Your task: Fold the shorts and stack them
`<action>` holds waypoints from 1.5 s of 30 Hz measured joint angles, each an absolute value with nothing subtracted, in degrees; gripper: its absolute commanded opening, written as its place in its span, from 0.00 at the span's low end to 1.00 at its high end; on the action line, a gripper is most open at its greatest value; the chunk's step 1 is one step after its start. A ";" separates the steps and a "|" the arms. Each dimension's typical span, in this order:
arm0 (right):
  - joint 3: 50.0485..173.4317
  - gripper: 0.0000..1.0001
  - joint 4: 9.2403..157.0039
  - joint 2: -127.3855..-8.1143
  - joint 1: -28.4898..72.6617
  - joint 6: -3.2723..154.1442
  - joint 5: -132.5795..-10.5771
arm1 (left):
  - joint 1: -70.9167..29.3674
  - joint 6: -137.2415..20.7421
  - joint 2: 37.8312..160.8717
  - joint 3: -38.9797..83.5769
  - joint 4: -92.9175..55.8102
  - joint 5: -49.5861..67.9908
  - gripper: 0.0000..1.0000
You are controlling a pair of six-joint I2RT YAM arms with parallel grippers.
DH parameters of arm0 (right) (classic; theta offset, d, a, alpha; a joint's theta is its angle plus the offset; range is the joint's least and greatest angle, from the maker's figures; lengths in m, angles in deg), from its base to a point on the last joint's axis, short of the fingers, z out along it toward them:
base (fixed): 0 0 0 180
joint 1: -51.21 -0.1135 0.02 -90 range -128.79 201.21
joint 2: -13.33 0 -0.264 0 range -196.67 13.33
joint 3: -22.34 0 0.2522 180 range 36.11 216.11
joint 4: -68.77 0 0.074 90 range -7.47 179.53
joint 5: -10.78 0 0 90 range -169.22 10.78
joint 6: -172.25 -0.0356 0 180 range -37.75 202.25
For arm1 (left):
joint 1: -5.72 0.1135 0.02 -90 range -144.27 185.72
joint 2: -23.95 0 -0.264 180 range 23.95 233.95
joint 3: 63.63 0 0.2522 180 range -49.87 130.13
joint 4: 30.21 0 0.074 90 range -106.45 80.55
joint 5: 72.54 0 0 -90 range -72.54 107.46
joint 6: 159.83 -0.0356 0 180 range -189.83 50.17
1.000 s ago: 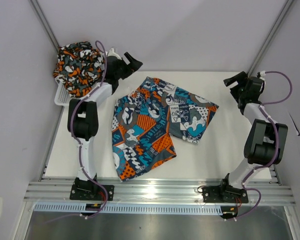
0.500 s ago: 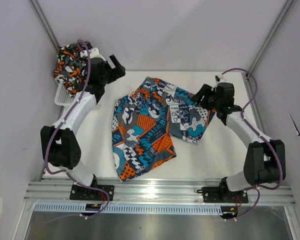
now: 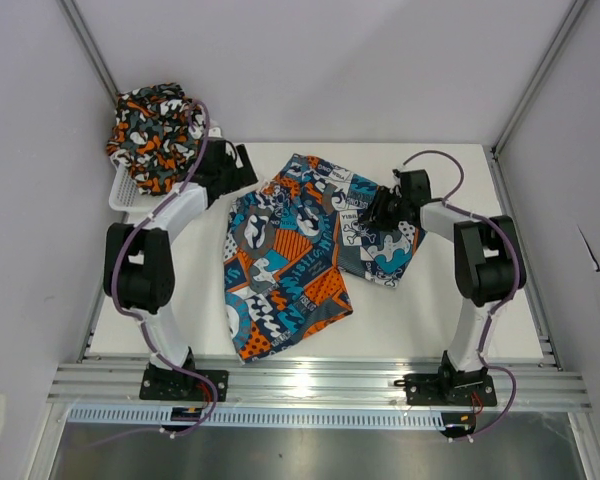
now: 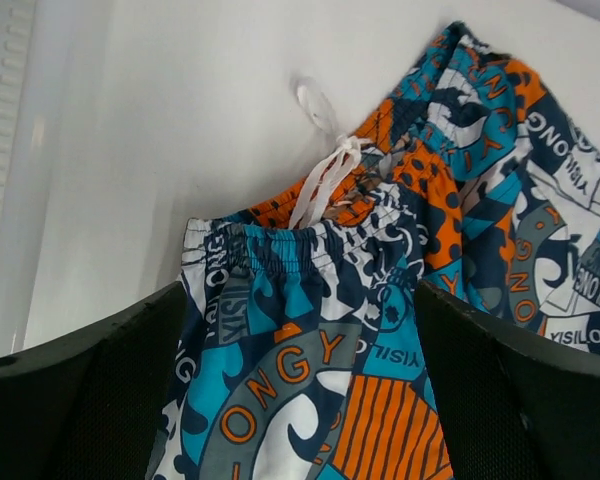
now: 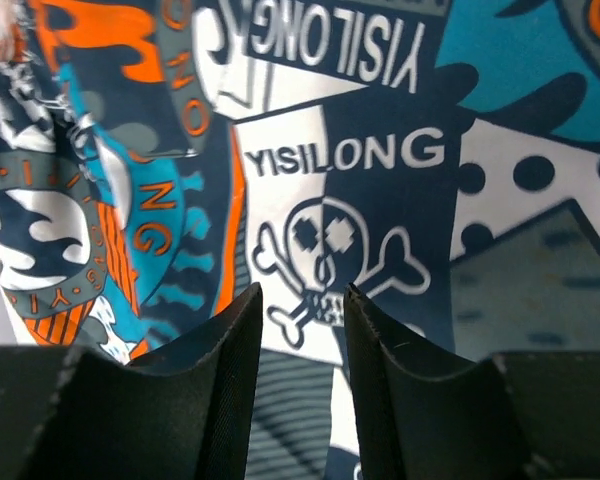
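One patchwork pair [image 3: 290,250] spread open, camouflage pair [image 3: 155,135] heaped in basket [image 3: 123,195]

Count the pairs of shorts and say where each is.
2. Patchwork skull shorts lie spread out centrally; camouflage shorts sit bunched in the white mesh basket, far left. Others may hide underneath.

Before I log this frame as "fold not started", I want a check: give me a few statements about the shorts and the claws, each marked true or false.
1. The camouflage shorts sit in the white basket at the far left. True.
2. The patchwork shorts are folded in half. False: they lie spread out on the table, both legs showing.
3. The left claw is open over the waistband. True.
4. The right claw hangs over the basket. False: it is over the patchwork shorts, at a skull print.
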State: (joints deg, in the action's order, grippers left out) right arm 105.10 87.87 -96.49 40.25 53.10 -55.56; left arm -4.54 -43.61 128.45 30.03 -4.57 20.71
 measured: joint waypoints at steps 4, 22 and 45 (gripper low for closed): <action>109.47 0.33 90.93 -101.14 40.99 52.25 -54.27 | -4.36 -44.18 131.97 33.00 -2.06 20.73 0.95; 124.38 0.38 112.00 -104.18 45.06 62.07 -70.84 | -4.08 -44.42 135.60 34.38 2.93 20.80 0.96; 152.81 0.38 130.78 -123.20 53.65 66.92 -90.79 | -2.70 -44.40 135.60 34.68 3.82 19.24 0.97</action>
State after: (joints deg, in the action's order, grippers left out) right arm 152.81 130.78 -123.20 53.65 66.92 -90.79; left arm -2.70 -44.40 135.60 34.68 3.82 19.24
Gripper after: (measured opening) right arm 0.380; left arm 0.967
